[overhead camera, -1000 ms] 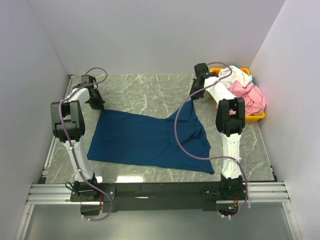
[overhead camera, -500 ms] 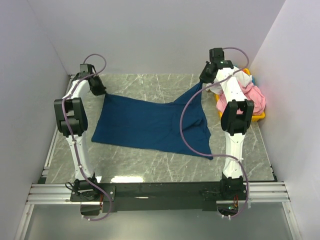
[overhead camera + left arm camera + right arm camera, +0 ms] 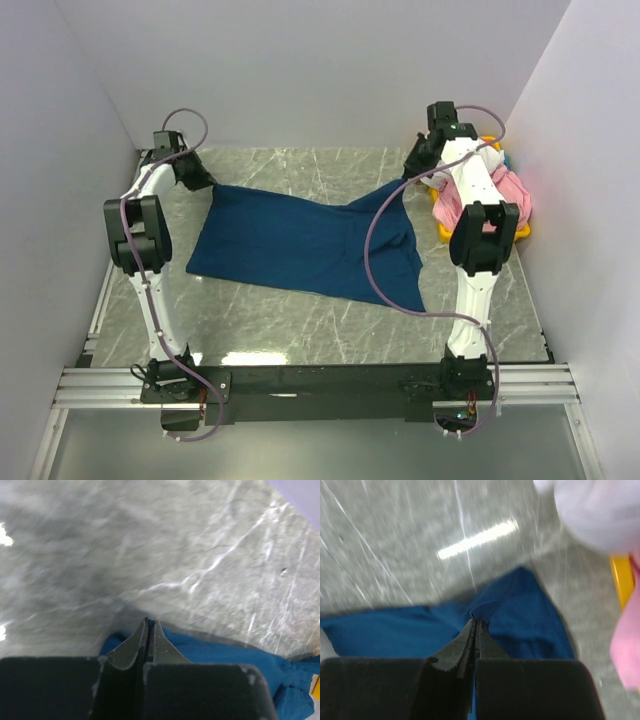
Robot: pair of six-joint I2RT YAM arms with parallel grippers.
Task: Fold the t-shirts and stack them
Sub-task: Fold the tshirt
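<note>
left gripper: jaws pressed together, pinching the edge of the navy shirt; at the far left corner of the table
right gripper: jaws also closed, clamped on a fold of the navy shirt; far right, just beside the yellow bin
navy shirt: spread across the middle of the table, pulled out wide between the two grippers; far edge held at both ends, near edge lying on the table; right part bunched, trailing toward the near right; plain blue side up, no print visible
navy shirt, left wrist view: blue cloth under and to the right of the fingertips, bare marble beyond
navy shirt, right wrist view: cloth on both sides of the fingertips, with a raised crease at the tips
pink shirt: crumpled in the yellow bin at the far right edge, partly behind the right arm; apart from the navy shirt
white shirt: blurred pale lump above the bin rim in the right wrist view; shape unclear
yellow bin: rim shows at the right of the right wrist view, pink cloth below it
table: grey marble top, glare streaks
</note>
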